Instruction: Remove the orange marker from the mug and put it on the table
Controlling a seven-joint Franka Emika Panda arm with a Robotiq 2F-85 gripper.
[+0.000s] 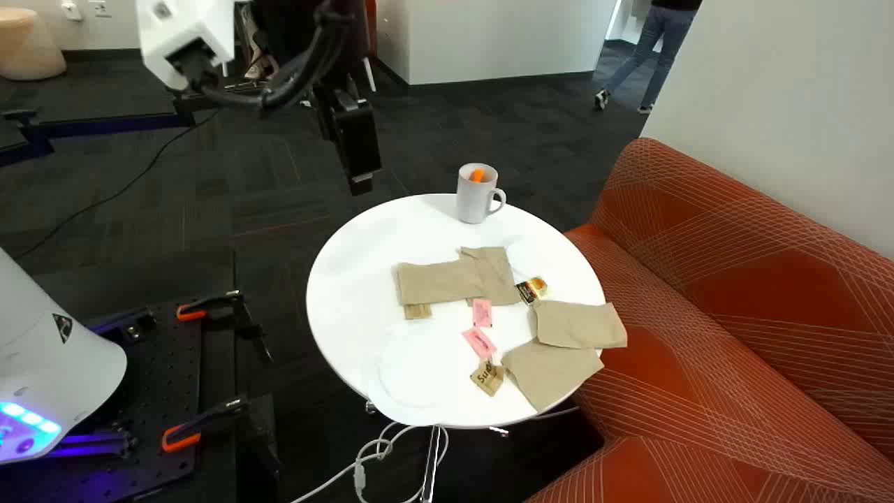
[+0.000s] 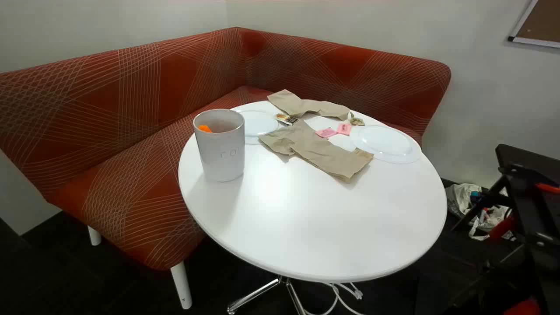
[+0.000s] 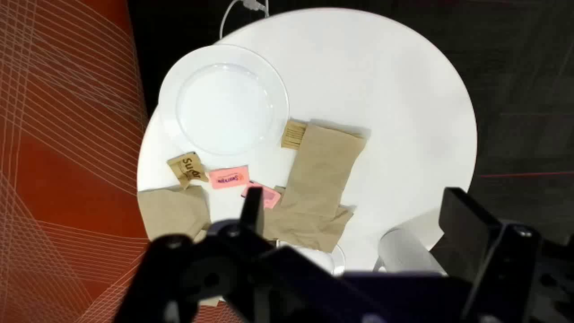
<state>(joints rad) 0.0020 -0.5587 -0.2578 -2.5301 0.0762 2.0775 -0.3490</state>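
The white mug stands upright near the rim of the round white table in both exterior views (image 1: 473, 201) (image 2: 222, 153). The orange marker leans inside the mug, with only its orange end showing above or within the opening (image 1: 478, 175) (image 2: 204, 128). The table's bare top shows in all views (image 1: 356, 265) (image 2: 332, 227) (image 3: 412, 116). My gripper (image 3: 355, 195) is open and empty, high above the table. In an exterior view the gripper (image 1: 361, 181) hangs to the left of the mug. The mug's side (image 3: 406, 251) shows low between the fingers; its opening and the marker are hidden there.
Tan napkins (image 1: 440, 281), pink packets (image 1: 482, 312), a sugar packet (image 1: 487, 377) and a tea packet (image 1: 532, 289) lie on the table. A clear plate (image 3: 224, 107) sits at the rim, another (image 2: 256, 124) near the mug. An orange-red sofa (image 1: 698, 335) borders the table.
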